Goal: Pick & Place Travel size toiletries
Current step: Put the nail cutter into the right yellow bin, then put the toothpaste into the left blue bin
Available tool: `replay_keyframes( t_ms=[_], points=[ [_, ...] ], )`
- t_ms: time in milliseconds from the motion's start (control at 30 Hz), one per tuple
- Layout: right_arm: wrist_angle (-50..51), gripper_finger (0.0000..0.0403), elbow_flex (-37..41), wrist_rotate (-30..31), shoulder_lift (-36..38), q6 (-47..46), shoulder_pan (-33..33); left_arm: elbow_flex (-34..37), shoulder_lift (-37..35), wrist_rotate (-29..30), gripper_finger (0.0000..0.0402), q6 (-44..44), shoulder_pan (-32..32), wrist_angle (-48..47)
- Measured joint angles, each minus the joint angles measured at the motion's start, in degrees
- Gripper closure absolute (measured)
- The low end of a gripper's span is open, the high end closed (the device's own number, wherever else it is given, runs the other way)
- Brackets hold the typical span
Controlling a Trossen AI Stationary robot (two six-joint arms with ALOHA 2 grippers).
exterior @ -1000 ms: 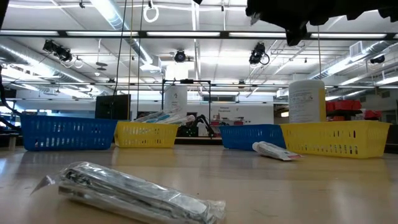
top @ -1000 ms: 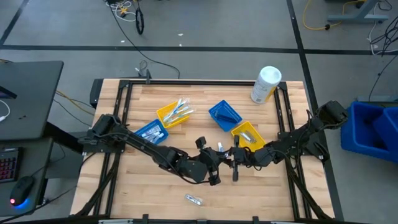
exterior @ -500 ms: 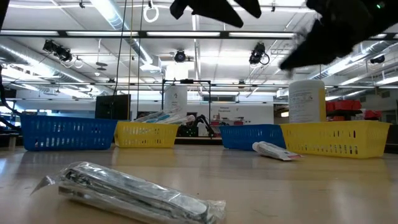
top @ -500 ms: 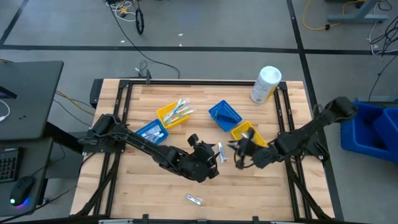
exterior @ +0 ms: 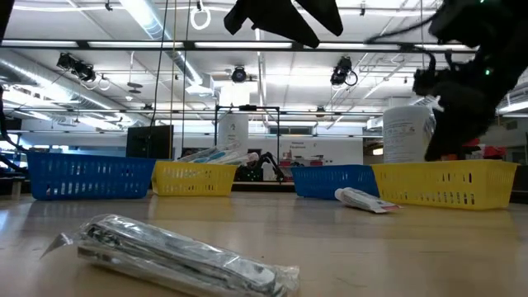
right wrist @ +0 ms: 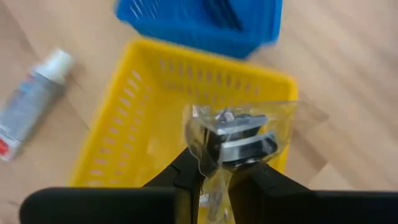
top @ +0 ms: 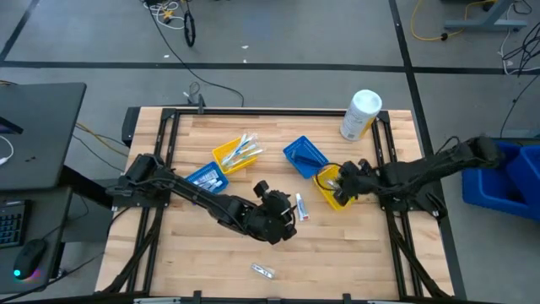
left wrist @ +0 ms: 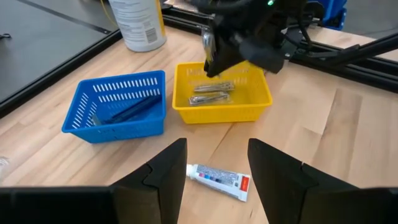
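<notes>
My right gripper point(right wrist: 214, 167) is shut on a clear-wrapped toiletry point(right wrist: 239, 134) above the right yellow bin point(right wrist: 124, 124), which shows on the table's right side point(top: 331, 187) and holds similar silver packets point(left wrist: 208, 93). My left gripper point(left wrist: 214, 165) hangs open over the table's middle point(top: 283, 221). A white toothpaste tube point(left wrist: 217, 179) lies flat on the wood just ahead of its fingers. Another clear-wrapped packet point(top: 262, 270) lies near the table's near edge, close up in the low view point(exterior: 181, 252). My right gripper pinches the clear-wrapped toiletry between its two fingers by one end of the wrapper point(right wrist: 208, 152). The packet is lifted clear and sticks out beyond the fingertips over the yellow bin's inside. The left wrist view shows this gripper pointing down over that bin.
A blue bin point(top: 304, 154) with dark items stands beside the right yellow bin. A second yellow bin point(top: 234, 154) holds toothbrushes, and another blue bin point(top: 207, 179) sits next to it. A tall white container point(top: 361, 114) stands at the far right corner. Bare wood lies toward the near edge.
My right gripper has carried the wrapped toiletry from the table's middle toward the right and far side, ending over the right yellow bin. My left gripper has drawn back slightly toward the left, uncovering the toothpaste tube, which lies unmoved.
</notes>
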State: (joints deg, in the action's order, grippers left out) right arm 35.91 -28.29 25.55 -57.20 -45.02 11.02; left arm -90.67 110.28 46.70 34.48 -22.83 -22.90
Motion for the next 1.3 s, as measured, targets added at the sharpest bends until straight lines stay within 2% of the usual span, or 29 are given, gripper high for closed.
replay_keyframes(
  t_ms=[267, 467, 600, 867, 1100, 1300],
  points=[
    [-5.72, 0.0318, 2.96, -10.89, -1.72, 5.64, -5.00, 0.00, 0.00, -0.07, 0.0221, -0.15, -0.04, -0.06],
    [-5.26, 0.0269, 2.96, -15.10, -2.86, 6.65, -5.92, 0.00, 0.00, -0.07, 0.0221, -0.17, -0.04, -0.17],
    [-5.30, 0.0232, 2.88, -14.67, -2.66, 6.96, -5.92, 0.00, 0.00, -0.43, 0.0221, -0.56, -0.04, -0.43],
    [-5.33, 0.0193, -2.83, -13.74, -2.66, 10.45, -5.08, 0.00, 0.00, -10.64, 0.0221, -3.70, -0.04, -0.78],
    [-10.38, 0.0198, -5.78, -13.98, -2.66, 14.36, -2.13, 0.22, 0.01, -22.12, 0.0221, -12.63, -1.63, -0.58],
    [-17.54, 0.0199, -5.78, -16.54, -2.72, 16.06, 2.62, 3.11, 0.41, -28.60, 0.0221, -12.45, -3.51, 0.09]
  ],
)
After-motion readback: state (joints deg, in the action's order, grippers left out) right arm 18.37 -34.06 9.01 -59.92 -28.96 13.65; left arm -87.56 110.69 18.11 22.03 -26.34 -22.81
